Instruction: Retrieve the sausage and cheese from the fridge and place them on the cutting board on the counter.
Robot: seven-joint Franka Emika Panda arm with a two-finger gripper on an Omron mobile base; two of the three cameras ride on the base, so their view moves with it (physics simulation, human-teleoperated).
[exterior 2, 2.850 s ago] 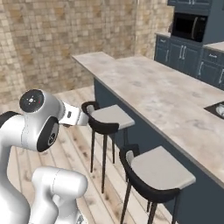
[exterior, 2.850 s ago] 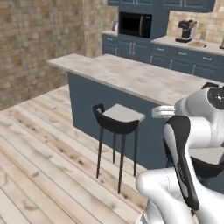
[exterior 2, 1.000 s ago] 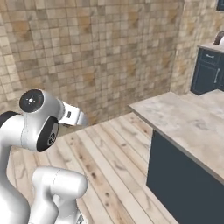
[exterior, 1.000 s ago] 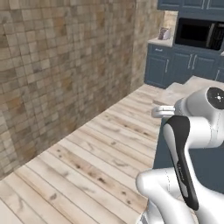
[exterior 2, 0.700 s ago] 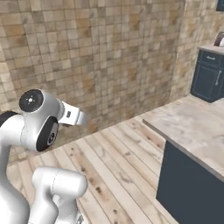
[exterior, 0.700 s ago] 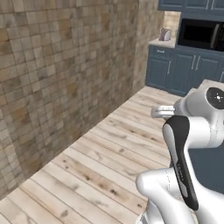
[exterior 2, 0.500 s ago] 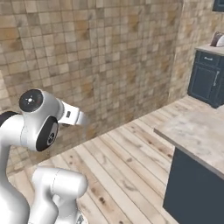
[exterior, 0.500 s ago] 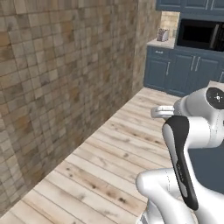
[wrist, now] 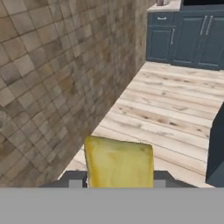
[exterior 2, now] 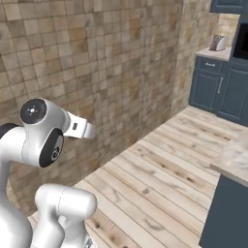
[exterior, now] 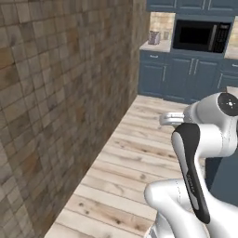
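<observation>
Hand view has the cheese (wrist: 118, 162) at the bottom middle of the picture. It is a pale yellow block. The gripper (wrist: 118, 180) holds it, with a dark finger (wrist: 74, 178) on each side. The jaws are wide apart, pressed on the cheese.

Behind the cheese, a brown stone wall (wrist: 57, 74) covers the left of the picture. A light wood floor (wrist: 175, 105) runs across the middle and right. Dark blue cabinets (wrist: 186, 39) stand at the top right.

Left base view has the white arm (exterior: 200, 176) at the lower right. The stone wall is on the left. At the top right there is a black microwave (exterior: 201, 35) above blue cabinets. A bit of beige counter (exterior: 158, 45) is just left of the microwave, with a small grey thing on it.

Right base view has the arm at the lower left. The wall goes across the top. A small toaster (exterior 2: 217, 42) sits on the counter at the top right. A corner of another stone top (exterior 2: 235, 157) shows at the right edge.
</observation>
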